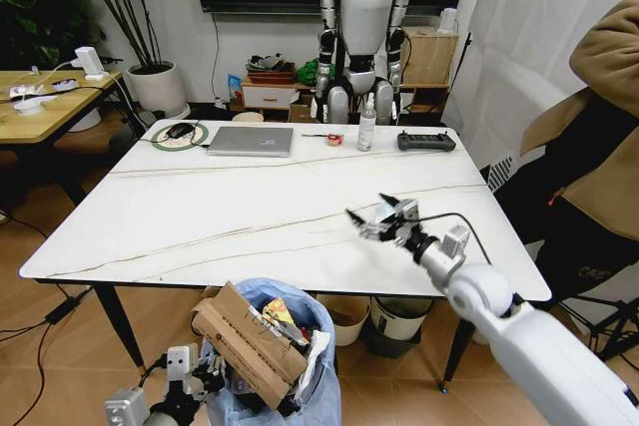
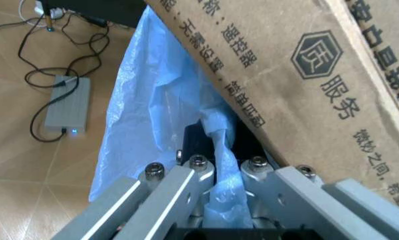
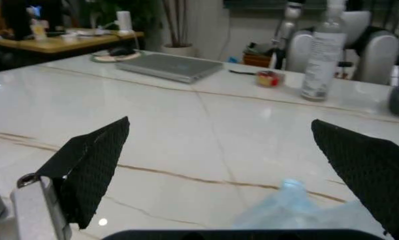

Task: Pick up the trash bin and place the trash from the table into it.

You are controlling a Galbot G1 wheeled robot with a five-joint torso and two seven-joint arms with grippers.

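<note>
Gripping the trash bin (image 1: 300, 386) rim, left tool (image 1: 195, 378); right tool (image 1: 384, 216) well above.

The right arm (image 1: 529, 331) reaches forward from the lower right, elbow low, forearm rising toward the wrist. Its right gripper (image 1: 377, 214) hovers with the jaws spread wide apart; in the right wrist view the two dark textured pads (image 3: 93, 167) stand far from each other with a piece of pale blue plastic between them. The left arm is low at the bottom left, and the left gripper (image 1: 205, 381) points downward at a slant. In the left wrist view its grey fingers (image 2: 169, 192) are closed, pinching a fold of thin blue plastic.
</note>
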